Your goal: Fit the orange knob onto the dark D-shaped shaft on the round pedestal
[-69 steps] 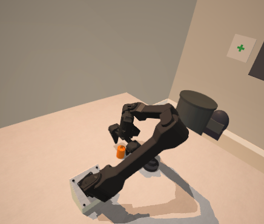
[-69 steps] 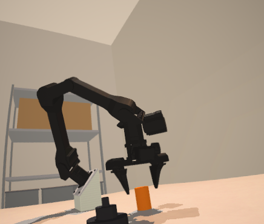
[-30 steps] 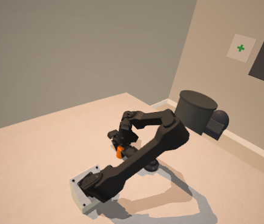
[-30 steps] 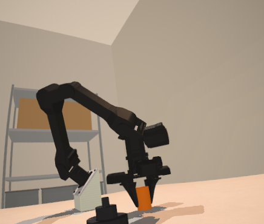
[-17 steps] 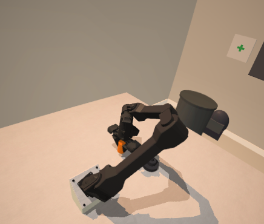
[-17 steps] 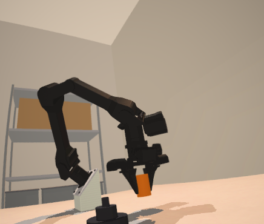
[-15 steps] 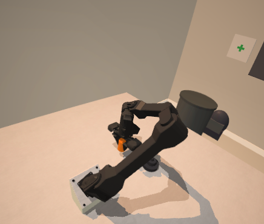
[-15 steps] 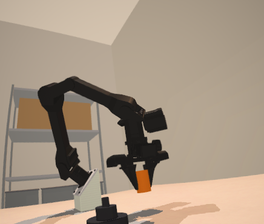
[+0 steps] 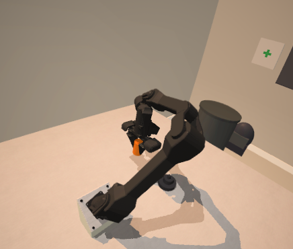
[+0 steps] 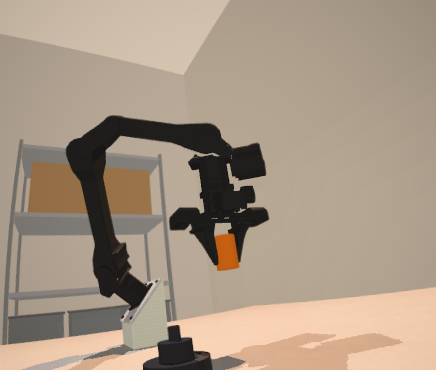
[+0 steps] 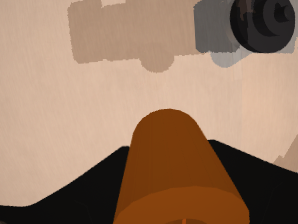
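Observation:
The orange knob [image 9: 136,147] [image 10: 227,251] [image 11: 167,160] is between the two black fingers of my gripper [image 9: 138,151] [image 10: 228,261] [image 11: 168,151]. The gripper is shut on it and holds it up off the table, roughly upright, with its lower end sticking out below the fingertips. The round dark pedestal [image 9: 166,184] [image 10: 175,353] [image 11: 259,35] stands on the table, apart from the knob and lower than it. It is at the top right of the wrist view. Its thin shaft [image 10: 174,333] [image 11: 283,13] points up and is bare. The shaft's flat side cannot be made out.
The arm's pale base block [image 9: 92,219] [image 10: 146,322] stands on the table [image 9: 42,175]. In the top view, the upper arm passes to the upper left of the pedestal. Arm shadows lie around the pedestal. A shelf rack [image 10: 89,223] stands behind the arm in the exterior view.

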`<state>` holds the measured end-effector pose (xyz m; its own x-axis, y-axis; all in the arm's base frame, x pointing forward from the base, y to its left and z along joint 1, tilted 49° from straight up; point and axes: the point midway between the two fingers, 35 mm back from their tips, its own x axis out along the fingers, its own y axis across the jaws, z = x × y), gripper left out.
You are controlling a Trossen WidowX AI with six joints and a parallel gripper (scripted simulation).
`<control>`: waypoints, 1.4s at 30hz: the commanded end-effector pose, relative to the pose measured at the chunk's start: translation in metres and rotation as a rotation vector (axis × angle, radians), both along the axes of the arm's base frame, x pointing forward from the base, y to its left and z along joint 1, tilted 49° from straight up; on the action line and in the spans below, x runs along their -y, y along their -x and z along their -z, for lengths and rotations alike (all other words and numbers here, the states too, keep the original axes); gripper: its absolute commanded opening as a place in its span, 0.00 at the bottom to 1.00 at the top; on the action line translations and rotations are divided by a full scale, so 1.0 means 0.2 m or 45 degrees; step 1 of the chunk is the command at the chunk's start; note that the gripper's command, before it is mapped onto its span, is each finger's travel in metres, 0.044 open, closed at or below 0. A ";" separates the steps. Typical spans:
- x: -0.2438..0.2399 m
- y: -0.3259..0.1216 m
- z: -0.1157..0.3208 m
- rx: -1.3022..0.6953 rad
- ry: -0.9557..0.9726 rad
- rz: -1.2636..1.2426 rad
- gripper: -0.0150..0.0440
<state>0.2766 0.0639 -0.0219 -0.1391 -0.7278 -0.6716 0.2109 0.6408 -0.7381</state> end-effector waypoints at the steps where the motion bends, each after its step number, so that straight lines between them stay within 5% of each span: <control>1: -0.03 0.00 -0.04 0.009 -0.004 0.014 0.25; 42: 0.42 -0.21 -0.25 0.018 -0.030 0.014 0.25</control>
